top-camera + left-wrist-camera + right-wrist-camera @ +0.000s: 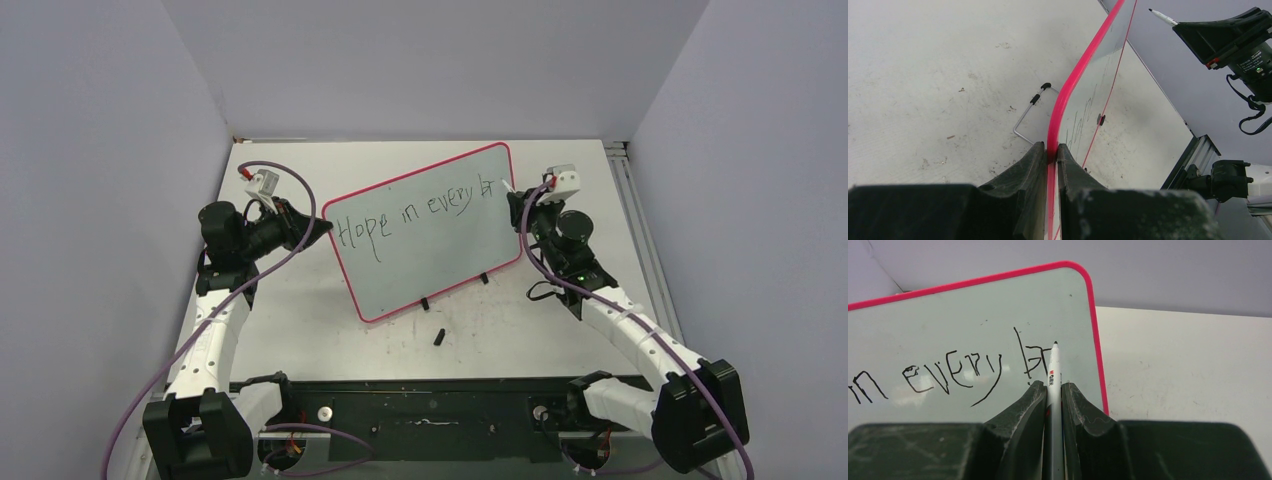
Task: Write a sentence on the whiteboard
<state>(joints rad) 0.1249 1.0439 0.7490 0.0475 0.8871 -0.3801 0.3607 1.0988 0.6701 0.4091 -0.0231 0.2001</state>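
Pinching the pen [1053,365] tight between its two pads, the right gripper [1053,388] is holding the barrel so that its long axis is pointing straight out of the jaws toward the whiteboard [963,315]. The black tip is standing just beside the last stroke of the sentence [948,375], which in the overhead view is reading "Hope in every br", so the word "breath" is not yet finished. Whether the tip is touching the surface or hanging a little off it, I cannot tell.

The free space for the remaining letters is lying to the right of the tip, between it and the pink rim, and it is looking narrow. In my judgement the coming strokes are needing to be small, or they are running off the board. The right arm is the nearer one to this unwritten part.

The left gripper [1052,150] is pressing together on the opposite edge, clamping the pink rim and steadying the board, which is standing tilted on the table [560,330]. A thin wire stand [1025,117] is showing behind it. A small black object [438,336] is lying on the table in front, too small to name. In the right wrist view the beginning of the line is being cut off.
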